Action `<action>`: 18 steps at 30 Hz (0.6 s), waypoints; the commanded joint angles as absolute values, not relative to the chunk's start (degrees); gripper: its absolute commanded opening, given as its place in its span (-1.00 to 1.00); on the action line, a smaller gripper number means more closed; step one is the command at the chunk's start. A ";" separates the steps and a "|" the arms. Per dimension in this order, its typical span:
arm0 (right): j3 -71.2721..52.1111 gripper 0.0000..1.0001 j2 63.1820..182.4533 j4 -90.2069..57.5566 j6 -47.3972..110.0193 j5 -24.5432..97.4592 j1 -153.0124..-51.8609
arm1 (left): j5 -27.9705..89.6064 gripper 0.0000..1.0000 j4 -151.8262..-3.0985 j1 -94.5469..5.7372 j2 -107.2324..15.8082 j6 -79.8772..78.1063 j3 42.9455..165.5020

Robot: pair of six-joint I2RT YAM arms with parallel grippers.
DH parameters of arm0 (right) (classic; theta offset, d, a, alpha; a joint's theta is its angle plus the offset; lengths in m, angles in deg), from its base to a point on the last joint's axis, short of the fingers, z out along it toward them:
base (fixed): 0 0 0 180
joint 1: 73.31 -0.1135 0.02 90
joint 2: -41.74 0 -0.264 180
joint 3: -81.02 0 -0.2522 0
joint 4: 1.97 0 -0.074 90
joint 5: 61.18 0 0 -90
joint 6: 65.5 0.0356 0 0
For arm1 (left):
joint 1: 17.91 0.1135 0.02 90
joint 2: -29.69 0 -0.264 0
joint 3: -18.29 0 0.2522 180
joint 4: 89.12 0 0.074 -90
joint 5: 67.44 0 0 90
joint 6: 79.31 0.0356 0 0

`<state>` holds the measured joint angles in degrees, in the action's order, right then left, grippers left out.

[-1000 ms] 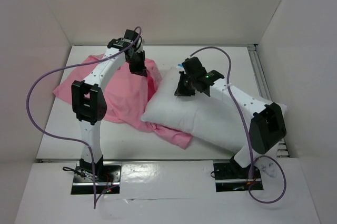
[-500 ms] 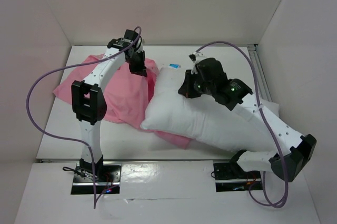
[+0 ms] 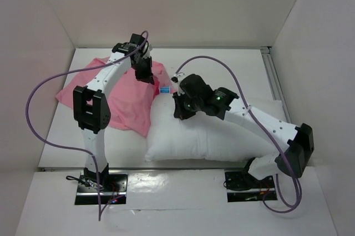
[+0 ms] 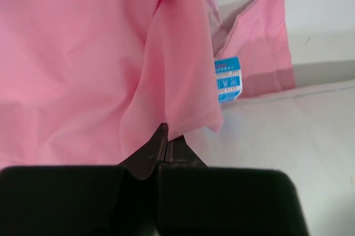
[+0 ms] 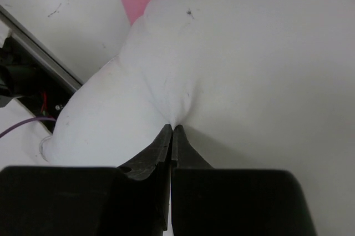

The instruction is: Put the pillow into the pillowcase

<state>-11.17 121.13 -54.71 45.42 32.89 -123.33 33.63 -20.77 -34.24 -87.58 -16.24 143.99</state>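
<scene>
- Left pincer [image 3: 145,73]: tips closed together on a fold of the pillowcase [image 3: 125,100]. In the left wrist view the pink cloth drapes down into the pinch [image 4: 165,130]. The fold is raised off the rest of the sheet, which I read as holding the upper layer up so the mouth can open.
- Pillowcase lies on the left, far part of the table [image 3: 244,66], crumpled and mostly flat. Its right edge runs beside and partly under the pillow's left end. I cannot tell from here how wide the mouth gapes.
- Right pincer [image 3: 180,111]: tips shut tight on a tuck of the pillow [image 3: 222,136]. In the right wrist view the white cover puckers into creases that meet at the tips [image 5: 172,128]. This is a grip on the cover alone, not the stuffing, enough to drag but likely to slip under a hard pull.
- Pillow sits on the near right part of the table, long side running left to right. All of it is outside the pillowcase. The grip is at its far left end, the end nearest the pink cloth, which suits leading that end in first.
- Blue label [image 3: 165,89] shows at the pillow's far left corner, just beside the held pink fold. It is also visible in the left wrist view [image 4: 228,79].
- Judgement: insertion is not yet begun. The next move calls for the pillow's left corner to go under the lifted layer, not on top of it.
- Risk: the corner rides over the pink cloth and pushes it away.
</scene>
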 commanded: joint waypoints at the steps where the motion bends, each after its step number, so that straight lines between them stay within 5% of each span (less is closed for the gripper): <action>1: -6.91 -1.00 124.17 -52.29 42.17 31.54 -122.88 | 34.51 -1.00 -20.43 -34.95 -80.62 -15.06 141.05; 10: -1.19 -1.00 126.99 -58.52 40.93 34.01 -126.56 | 29.50 -1.00 -22.36 -36.19 -71.73 -14.97 131.28; 18: -5.23 -1.00 114.78 -66.35 44.54 31.27 -126.57 | 29.41 -1.00 -23.06 -36.19 -78.48 -14.97 136.20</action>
